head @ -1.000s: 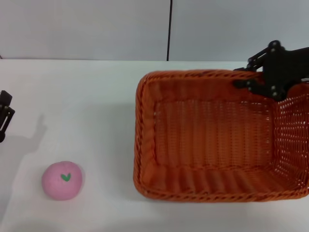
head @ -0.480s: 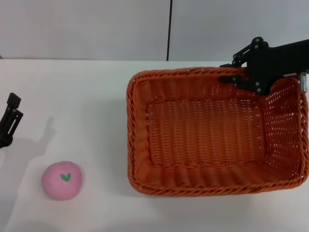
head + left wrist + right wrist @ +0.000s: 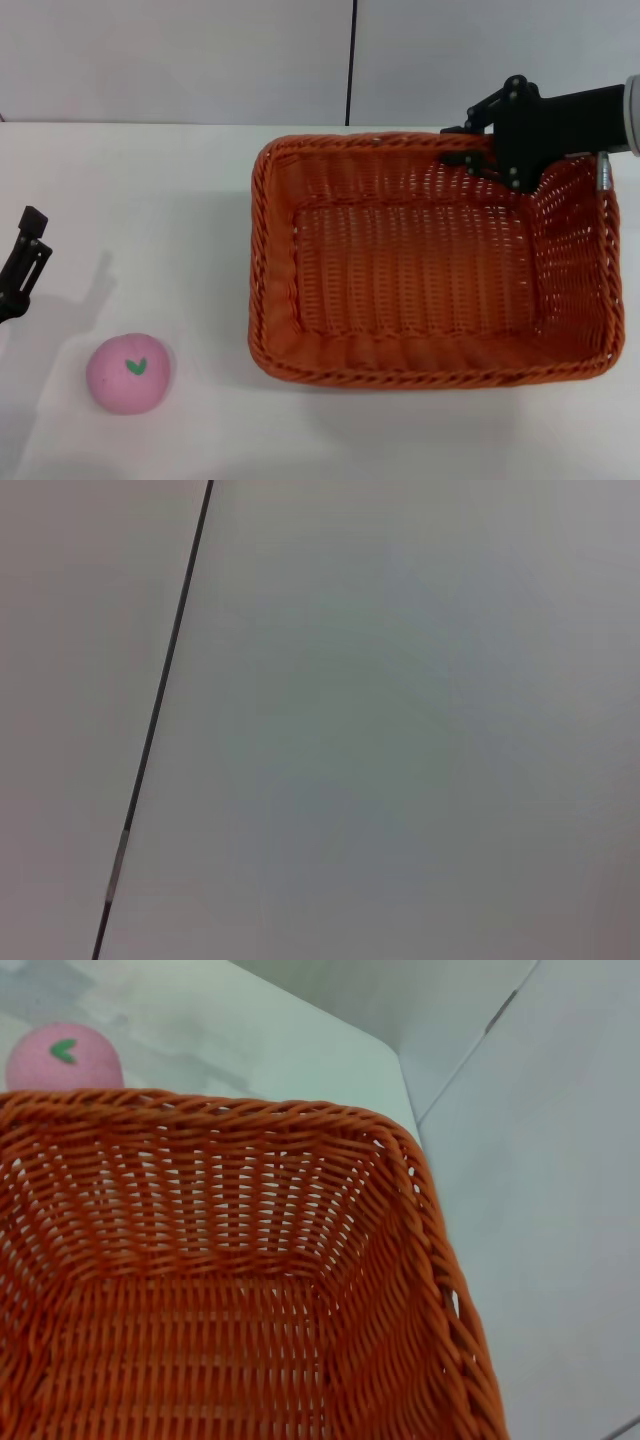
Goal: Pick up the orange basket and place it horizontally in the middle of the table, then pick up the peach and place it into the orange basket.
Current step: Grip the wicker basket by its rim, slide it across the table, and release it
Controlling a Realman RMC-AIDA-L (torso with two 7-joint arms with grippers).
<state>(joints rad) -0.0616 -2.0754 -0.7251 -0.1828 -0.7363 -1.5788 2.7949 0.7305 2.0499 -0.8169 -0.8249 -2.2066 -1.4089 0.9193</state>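
The orange basket (image 3: pixel 420 270) lies flat on the white table (image 3: pixel 150 200), right of centre, with its long side running left to right and nothing inside. My right gripper (image 3: pixel 465 146) reaches in from the right and is shut on the basket's far rim near the back right corner. The right wrist view looks down into the orange basket (image 3: pixel 200 1290), with the peach (image 3: pixel 62 1055) beyond its rim. The pink peach (image 3: pixel 127 373) with a green leaf mark rests at the front left of the table. My left gripper (image 3: pixel 22 265) hangs at the left edge, above and behind the peach.
A grey wall with a dark vertical seam (image 3: pixel 351 60) rises behind the table. The left wrist view holds only that wall and seam (image 3: pixel 150 740). Bare tabletop lies between the peach and the basket.
The right gripper has carried the basket leftward, and the basket has gone from tilted to flat. The left gripper has shifted slightly further into view.
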